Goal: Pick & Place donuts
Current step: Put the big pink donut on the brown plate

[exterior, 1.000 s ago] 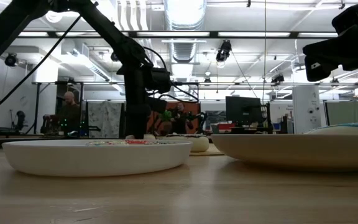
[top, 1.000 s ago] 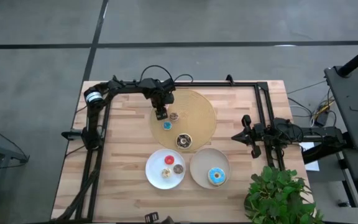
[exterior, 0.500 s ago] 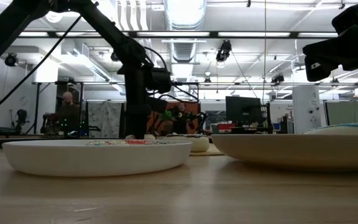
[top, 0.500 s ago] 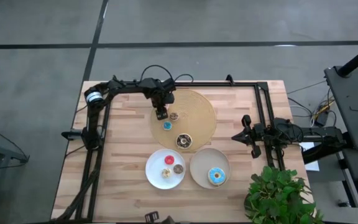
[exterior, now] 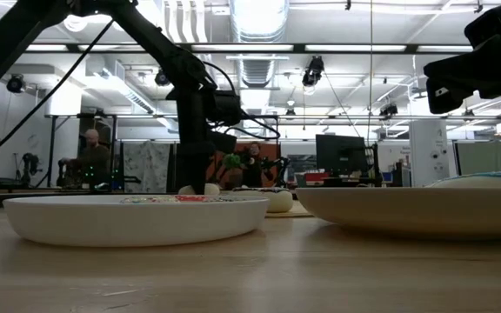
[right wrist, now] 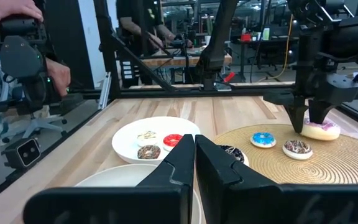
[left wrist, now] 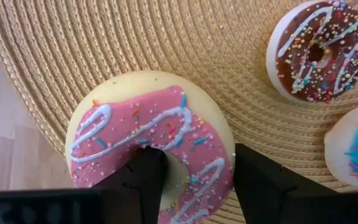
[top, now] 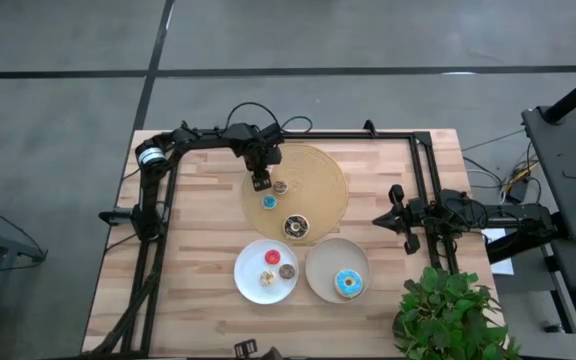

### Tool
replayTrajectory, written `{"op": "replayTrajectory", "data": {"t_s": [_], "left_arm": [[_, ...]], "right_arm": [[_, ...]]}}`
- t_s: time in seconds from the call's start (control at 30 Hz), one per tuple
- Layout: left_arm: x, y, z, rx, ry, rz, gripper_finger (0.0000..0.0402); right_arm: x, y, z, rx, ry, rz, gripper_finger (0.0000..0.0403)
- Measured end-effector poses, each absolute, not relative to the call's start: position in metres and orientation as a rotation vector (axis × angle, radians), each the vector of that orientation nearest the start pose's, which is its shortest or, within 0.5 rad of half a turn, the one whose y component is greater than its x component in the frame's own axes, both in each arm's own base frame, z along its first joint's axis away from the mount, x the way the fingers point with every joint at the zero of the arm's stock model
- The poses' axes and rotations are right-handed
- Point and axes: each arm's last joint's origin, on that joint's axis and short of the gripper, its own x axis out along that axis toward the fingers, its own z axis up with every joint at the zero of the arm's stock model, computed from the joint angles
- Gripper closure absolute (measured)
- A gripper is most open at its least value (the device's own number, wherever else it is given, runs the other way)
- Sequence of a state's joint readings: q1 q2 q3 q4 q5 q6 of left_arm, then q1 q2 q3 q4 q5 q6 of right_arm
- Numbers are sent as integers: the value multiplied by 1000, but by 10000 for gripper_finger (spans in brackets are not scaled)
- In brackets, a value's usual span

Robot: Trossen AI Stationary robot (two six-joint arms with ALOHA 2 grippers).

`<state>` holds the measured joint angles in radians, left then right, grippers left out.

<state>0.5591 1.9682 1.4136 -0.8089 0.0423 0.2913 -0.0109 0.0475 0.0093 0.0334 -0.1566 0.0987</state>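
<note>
The pink-iced ring-shaped toy donut is straddled by the left gripper, one finger set in its hole, at the far left edge of the round woven tan board. The right gripper is held pressed together over the tabletop's right side.

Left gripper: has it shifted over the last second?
Yes, barely. In the low view the left gripper has edged upward; the pink donut sits between its fingers on the woven board.

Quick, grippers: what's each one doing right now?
Left gripper: part open around the pink donut at the woven board's edge.
Right gripper: shut, holding nothing, parked at the table's right side.
</note>
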Motion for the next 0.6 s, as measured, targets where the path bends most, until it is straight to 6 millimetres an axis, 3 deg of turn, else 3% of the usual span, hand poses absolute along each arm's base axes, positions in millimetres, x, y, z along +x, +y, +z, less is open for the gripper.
{"op": "replayTrajectory", "data": {"t_s": [0.6], "left_arm": [[324, 201, 175, -179, 1354, 250, 252]], "right_arm": [[100, 3, 166, 102, 12, 145, 394]]}}
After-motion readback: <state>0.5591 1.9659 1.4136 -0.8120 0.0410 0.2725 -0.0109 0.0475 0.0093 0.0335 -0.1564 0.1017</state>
